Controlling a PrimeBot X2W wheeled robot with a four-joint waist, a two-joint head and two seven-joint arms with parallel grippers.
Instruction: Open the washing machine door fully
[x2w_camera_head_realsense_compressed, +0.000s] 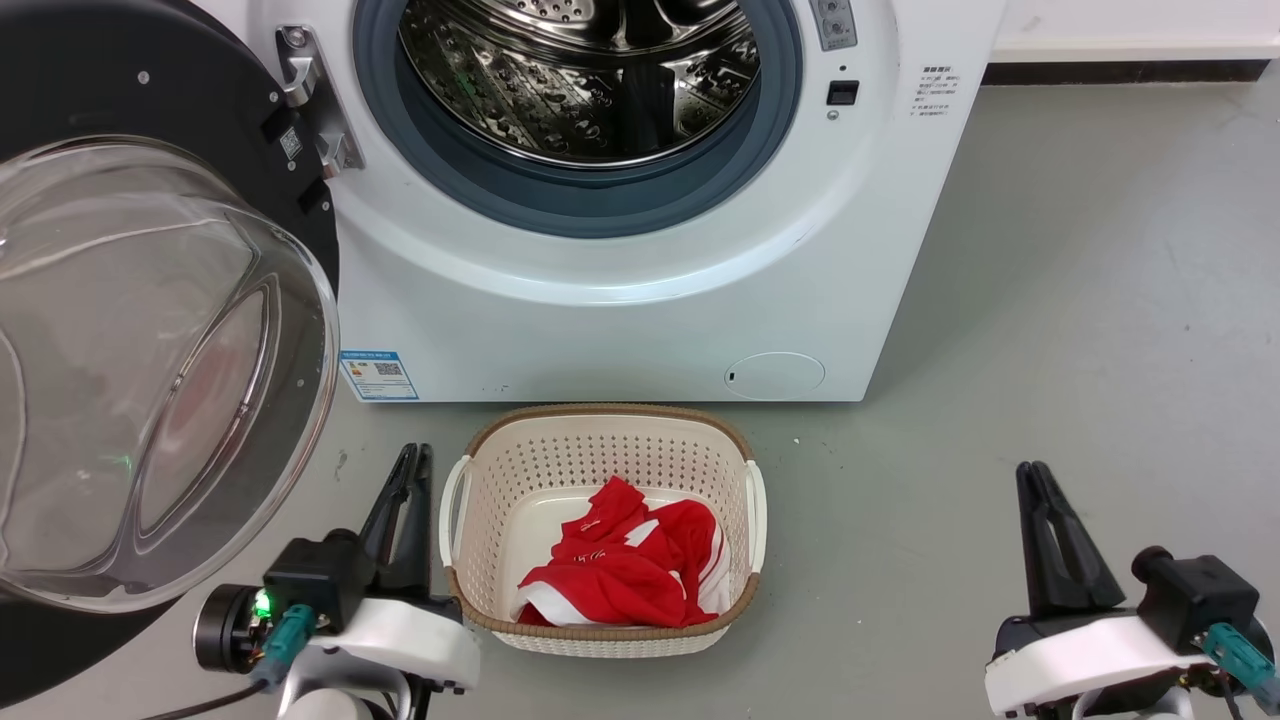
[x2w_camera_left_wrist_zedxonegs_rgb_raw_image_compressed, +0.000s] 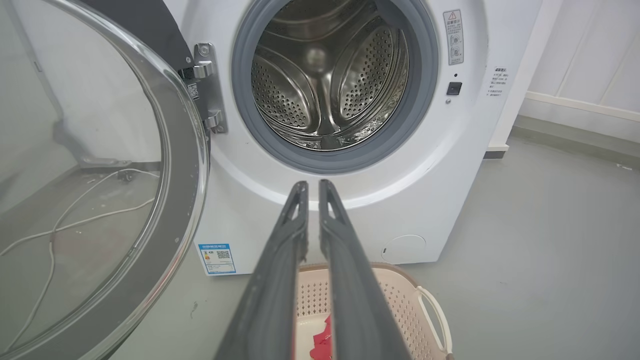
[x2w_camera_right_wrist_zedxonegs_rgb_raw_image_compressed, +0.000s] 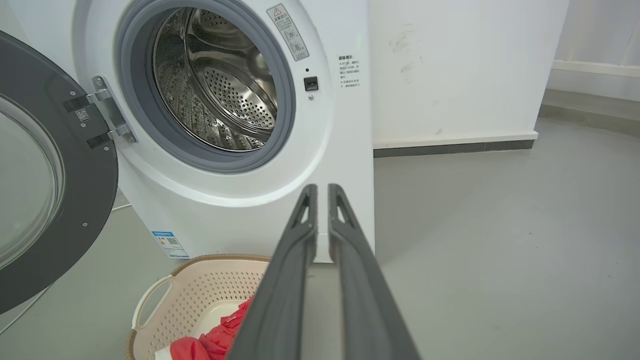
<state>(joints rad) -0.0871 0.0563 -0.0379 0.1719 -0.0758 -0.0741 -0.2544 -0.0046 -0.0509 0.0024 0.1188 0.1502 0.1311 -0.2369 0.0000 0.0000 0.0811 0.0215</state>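
Your left claw (x2w_camera_head_realsense_compressed: 416, 452) had its two dark fingers pressed together on nothing, low over the floor (x2w_camera_head_realsense_compressed: 1100, 300) just beside the beige basket (x2w_camera_head_realsense_compressed: 600, 418). Your right claw (x2w_camera_head_realsense_compressed: 1034, 470) was likewise closed and empty, well apart on the basket's other side. You could see the washing machine door (x2w_camera_head_realsense_compressed: 130, 350) standing wide open on its left-hand hinge, leaving the steel drum mouth (x2w_camera_head_realsense_compressed: 580, 90) of the washing machine (x2w_camera_head_realsense_compressed: 640, 310) uncovered. Red cloth (x2w_camera_head_realsense_compressed: 630, 570) lay in the basket, just before the machine's front.

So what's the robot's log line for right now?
washing machine door: open wide | left gripper: shut, empty | right gripper: shut, empty | basket: red cloth inside
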